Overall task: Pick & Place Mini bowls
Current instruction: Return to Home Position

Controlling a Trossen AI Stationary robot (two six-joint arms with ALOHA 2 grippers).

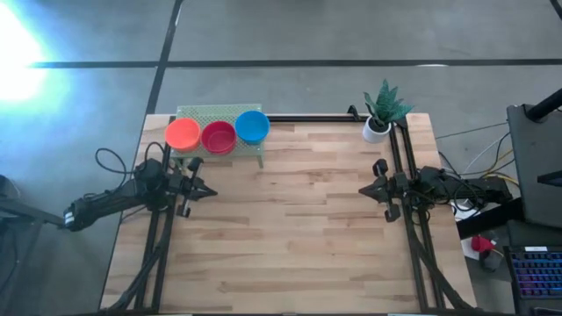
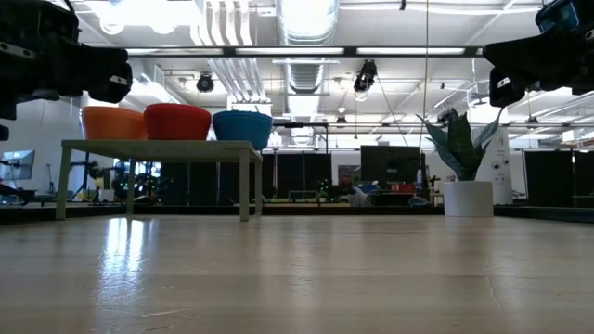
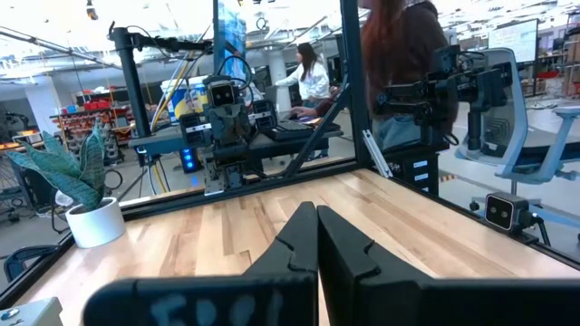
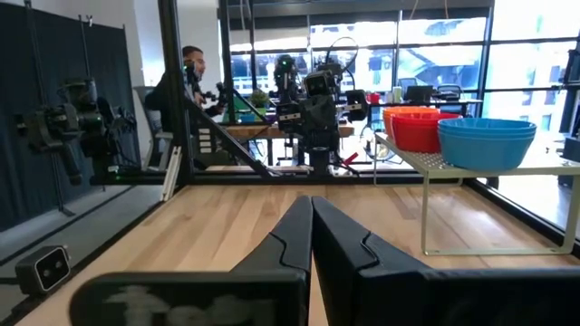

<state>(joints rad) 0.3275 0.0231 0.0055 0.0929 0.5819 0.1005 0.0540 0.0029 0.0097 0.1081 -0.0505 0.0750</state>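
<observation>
Three stacks of mini bowls rest on a small green perforated stand (image 1: 219,117) at the table's far left: orange (image 1: 183,133), red (image 1: 219,137) and blue (image 1: 252,126). In the low view they sit in a row, orange (image 2: 113,122), red (image 2: 177,122), blue (image 2: 242,128); the right wrist view shows blue (image 4: 486,143) in front. My left gripper (image 1: 213,191) hovers shut at the left edge, just near of the stand, pointing level toward the table's middle. My right gripper (image 1: 362,190) hovers shut at the right edge, facing it. Both hold nothing.
A white pot with a green plant (image 1: 379,118) stands at the far right corner. Dark frame rails (image 1: 408,219) run along both table sides. The wooden tabletop (image 1: 290,228) stretches between the arms. People are beyond the table in the wrist views.
</observation>
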